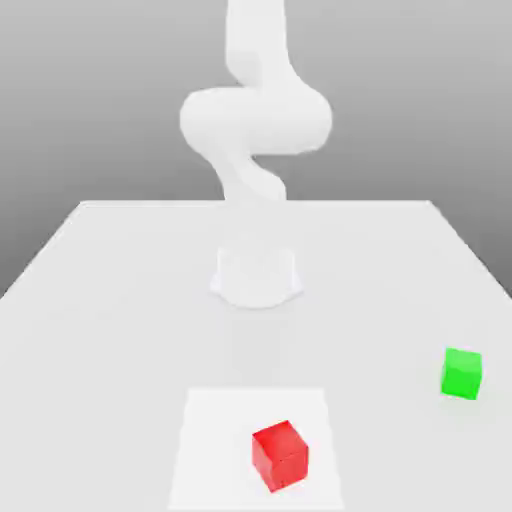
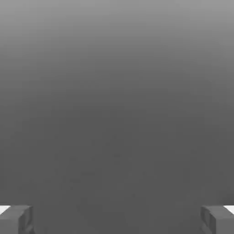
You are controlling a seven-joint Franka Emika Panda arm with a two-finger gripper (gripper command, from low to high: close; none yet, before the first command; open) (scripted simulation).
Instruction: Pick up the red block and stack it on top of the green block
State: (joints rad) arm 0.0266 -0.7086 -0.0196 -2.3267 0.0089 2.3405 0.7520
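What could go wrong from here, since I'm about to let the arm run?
The red block sits askew on the white patch, so the open fingers might catch its corners and twist it. The green block stands well off to the exterior view's right, and a poorly centred release could tip the stack.

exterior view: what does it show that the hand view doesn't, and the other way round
Exterior view: the arm, the pale table, the red block on a white patch, and the green block toward the exterior view's right.
Hand view: the gripper, its fingers wide apart.
Both: part of the robot and a grey background.
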